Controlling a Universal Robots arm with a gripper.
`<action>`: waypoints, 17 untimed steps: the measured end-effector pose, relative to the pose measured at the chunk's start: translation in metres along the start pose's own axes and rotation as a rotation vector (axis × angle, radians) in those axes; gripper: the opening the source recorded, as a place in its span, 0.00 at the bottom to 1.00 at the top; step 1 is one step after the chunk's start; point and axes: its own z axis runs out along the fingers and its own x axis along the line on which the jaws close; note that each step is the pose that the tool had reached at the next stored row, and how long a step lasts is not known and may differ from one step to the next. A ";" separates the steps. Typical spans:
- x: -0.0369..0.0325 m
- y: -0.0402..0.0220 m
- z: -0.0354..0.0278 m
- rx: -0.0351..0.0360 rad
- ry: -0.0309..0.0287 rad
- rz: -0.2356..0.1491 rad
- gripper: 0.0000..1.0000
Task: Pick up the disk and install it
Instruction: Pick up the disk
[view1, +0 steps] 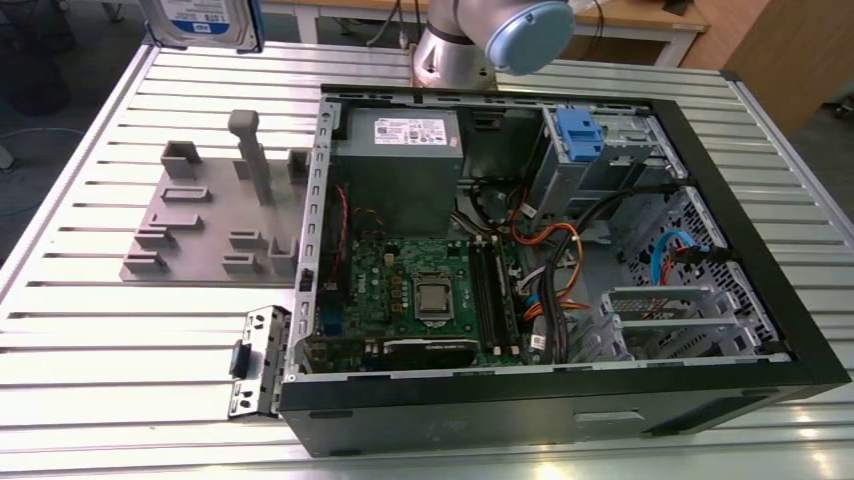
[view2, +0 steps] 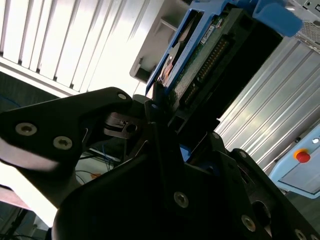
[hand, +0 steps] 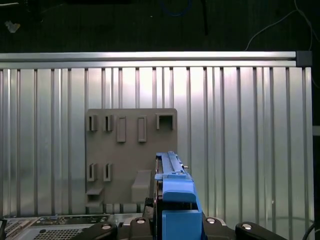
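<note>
Above the table (hand: 240, 140), claw (hand: 176, 223) tight on disk (hand: 171, 170).

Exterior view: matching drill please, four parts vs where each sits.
Parts:
1 disk
2 grey fixture plate
3 power supply
4 blue clip

Places:
A in a drive bay of the PC case
B flat on the table, outside the case
C clamped in the gripper, off the table
D inside the case, beside the motherboard

Pairs: 1-C, 2-B, 3-D, 4-A
</note>
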 end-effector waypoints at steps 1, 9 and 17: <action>-0.0001 -0.0019 0.0000 0.0000 0.0000 0.000 0.36; -0.0003 -0.0159 0.0002 -0.0001 0.0001 0.000 0.36; -0.0005 -0.0292 0.0004 -0.0002 0.0001 0.000 0.36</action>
